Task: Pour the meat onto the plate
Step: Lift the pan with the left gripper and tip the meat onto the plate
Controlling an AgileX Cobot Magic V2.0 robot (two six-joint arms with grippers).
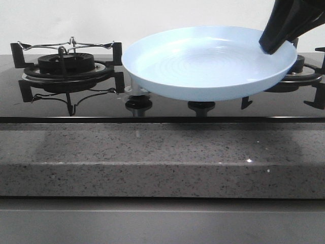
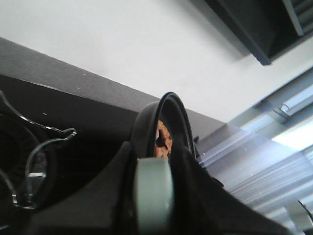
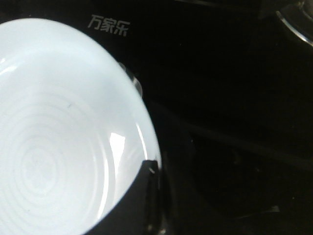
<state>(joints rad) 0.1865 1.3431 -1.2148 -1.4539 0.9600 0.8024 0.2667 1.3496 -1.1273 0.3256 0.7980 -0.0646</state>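
Note:
The pale-blue plate (image 1: 208, 61) hangs tilted above the stove, between the burners. My right gripper (image 1: 271, 46) is shut on its right rim. In the right wrist view the plate (image 3: 58, 122) is bare and glossy, with the right gripper (image 3: 154, 169) pinching its edge. The left wrist view has my left gripper (image 2: 154, 161) shut on the grey-green handle (image 2: 154, 196) of a black frying pan (image 2: 146, 127), seen edge-on. Orange-brown meat (image 2: 164, 139) shows inside the pan. The left gripper and the pan are outside the front view.
A black burner with a wire pan support (image 1: 66, 63) sits at the left of the glass hob. Two knobs (image 1: 138, 104) (image 1: 201, 107) lie under the plate. A second burner (image 1: 304, 76) is partly hidden behind the plate. A speckled granite counter edge (image 1: 162, 157) runs across the front.

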